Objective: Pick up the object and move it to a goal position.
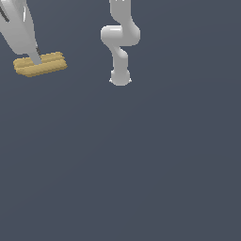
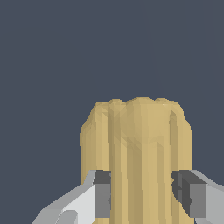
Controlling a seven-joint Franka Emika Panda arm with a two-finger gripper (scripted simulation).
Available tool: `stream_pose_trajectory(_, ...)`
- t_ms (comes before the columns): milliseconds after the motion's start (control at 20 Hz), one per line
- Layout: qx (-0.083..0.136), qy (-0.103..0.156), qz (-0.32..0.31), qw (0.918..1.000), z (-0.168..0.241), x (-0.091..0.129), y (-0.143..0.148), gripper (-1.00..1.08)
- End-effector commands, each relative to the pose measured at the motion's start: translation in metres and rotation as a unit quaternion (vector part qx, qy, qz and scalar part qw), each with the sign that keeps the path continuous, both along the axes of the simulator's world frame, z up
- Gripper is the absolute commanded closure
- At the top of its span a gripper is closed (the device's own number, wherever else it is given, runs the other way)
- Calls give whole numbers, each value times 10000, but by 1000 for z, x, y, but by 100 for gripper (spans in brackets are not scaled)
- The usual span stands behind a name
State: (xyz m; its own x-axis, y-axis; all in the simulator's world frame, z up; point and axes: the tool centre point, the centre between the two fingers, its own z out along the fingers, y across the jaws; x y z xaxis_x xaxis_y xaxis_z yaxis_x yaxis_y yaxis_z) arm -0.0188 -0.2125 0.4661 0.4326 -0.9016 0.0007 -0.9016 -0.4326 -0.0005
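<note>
The object is a small tan-yellow piece with lengthwise ridges, seen at the upper part of the exterior view's left. My gripper comes down onto it from above, its fingertip against the piece's middle. In the wrist view the object fills the space between my two fingers, whose dark pads press on both its sides. The gripper is shut on the object. Whether the object rests on the floor or is lifted cannot be told.
The arm's grey base and lower links stand at the top middle of the exterior view. The dark grey-blue floor spreads all around. No goal marker shows.
</note>
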Motion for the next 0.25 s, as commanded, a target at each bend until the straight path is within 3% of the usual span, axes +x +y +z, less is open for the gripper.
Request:
stream_pose_trajectory(0, 1, 4, 5, 10000, 3, 0, -2, 108)
stream_pose_trajectory(200, 2, 4, 3, 10000, 3, 0, -2, 108)
